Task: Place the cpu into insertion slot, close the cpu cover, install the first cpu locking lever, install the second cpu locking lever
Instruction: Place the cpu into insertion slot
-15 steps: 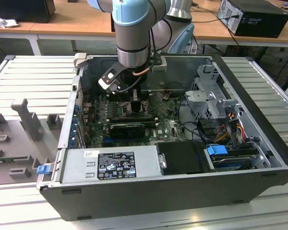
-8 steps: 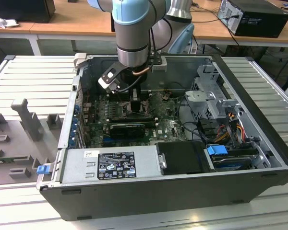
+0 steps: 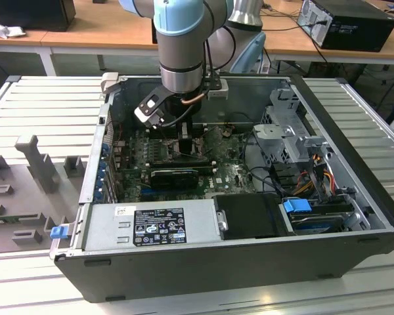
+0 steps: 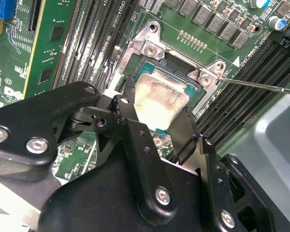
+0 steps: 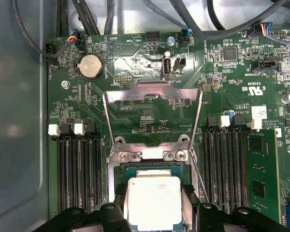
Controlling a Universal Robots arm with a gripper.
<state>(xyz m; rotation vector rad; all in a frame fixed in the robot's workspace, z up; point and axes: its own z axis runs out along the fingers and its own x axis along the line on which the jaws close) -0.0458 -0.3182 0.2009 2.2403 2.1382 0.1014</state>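
Cpu (image 5: pixel 152 203) clamped by gripper (image 4: pixel 155 110) right at slot (image 4: pixel 179 62), seated or not cannot tell, cover (image 5: pixel 135 90) standing open beyond, above board (image 5: pixel 261 159).

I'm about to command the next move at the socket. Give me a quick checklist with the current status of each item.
1. Grip on the cpu: ok. The gripper is closed on two opposite edges.
2. cpu lined up with the insertion slot: ok. In both wrist views it lies inside the slot's metal rim.
3. cpu seated flat in the slot: cannot tell.
4. cpu cover out of the way: ok. It stands swung open, away from the slot.
5. Locking lever clear of the cpu: ok. The thin rod runs off beside the slot, not across it.
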